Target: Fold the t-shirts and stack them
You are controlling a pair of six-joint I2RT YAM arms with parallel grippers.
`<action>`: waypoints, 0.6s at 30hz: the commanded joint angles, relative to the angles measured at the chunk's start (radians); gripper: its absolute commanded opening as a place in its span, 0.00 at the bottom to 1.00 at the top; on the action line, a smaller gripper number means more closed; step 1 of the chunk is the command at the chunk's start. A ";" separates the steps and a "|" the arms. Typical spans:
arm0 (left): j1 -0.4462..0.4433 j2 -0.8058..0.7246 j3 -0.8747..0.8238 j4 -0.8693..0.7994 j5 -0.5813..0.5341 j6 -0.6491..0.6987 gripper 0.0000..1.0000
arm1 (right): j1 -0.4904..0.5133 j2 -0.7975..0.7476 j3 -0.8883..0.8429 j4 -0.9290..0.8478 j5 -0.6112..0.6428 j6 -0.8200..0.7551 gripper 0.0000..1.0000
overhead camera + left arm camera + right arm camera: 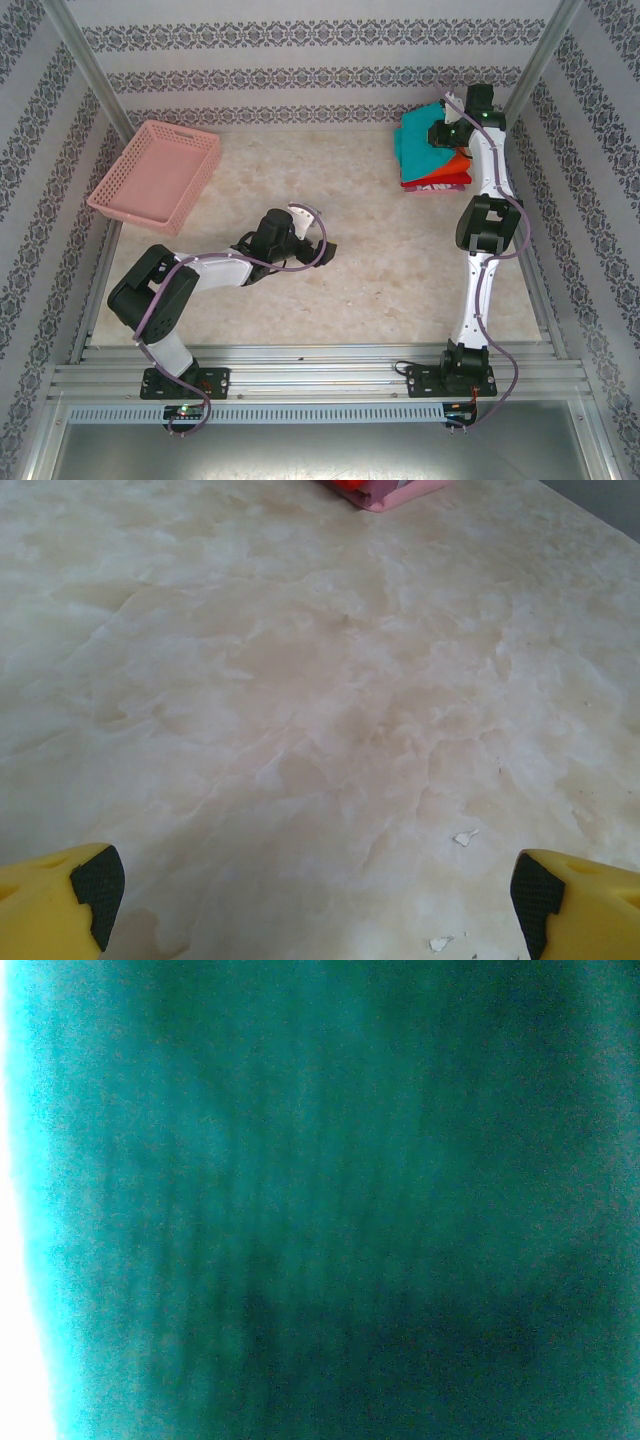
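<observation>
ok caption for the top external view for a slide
Right arm over the teal t-shirt atop the folded stack, far right; left gripper open mid-table; pink basket far left.

A pink lattice basket [156,172] is being supported by the pale marbled table [380,270] at its far left corner; small white flecks [465,836] are being seen on it.
</observation>
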 commanded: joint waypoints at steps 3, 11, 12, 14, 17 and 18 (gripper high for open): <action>-0.007 -0.006 -0.012 0.044 0.009 0.014 1.00 | -0.012 -0.127 -0.063 0.069 0.016 -0.021 0.00; -0.007 0.000 -0.025 0.069 0.010 0.006 1.00 | -0.022 -0.177 -0.112 0.119 0.064 -0.008 0.00; -0.007 0.000 -0.026 0.070 0.011 0.006 1.00 | -0.024 -0.185 -0.123 0.130 0.072 -0.008 0.00; -0.008 0.002 -0.028 0.072 0.010 0.004 1.00 | -0.030 -0.200 -0.147 0.149 0.074 -0.004 0.00; -0.007 0.012 -0.031 0.089 0.012 -0.002 1.00 | -0.038 -0.205 -0.171 0.155 0.050 0.006 0.00; -0.008 0.016 -0.031 0.092 0.013 -0.004 1.00 | -0.034 -0.206 -0.181 0.157 0.054 -0.003 0.00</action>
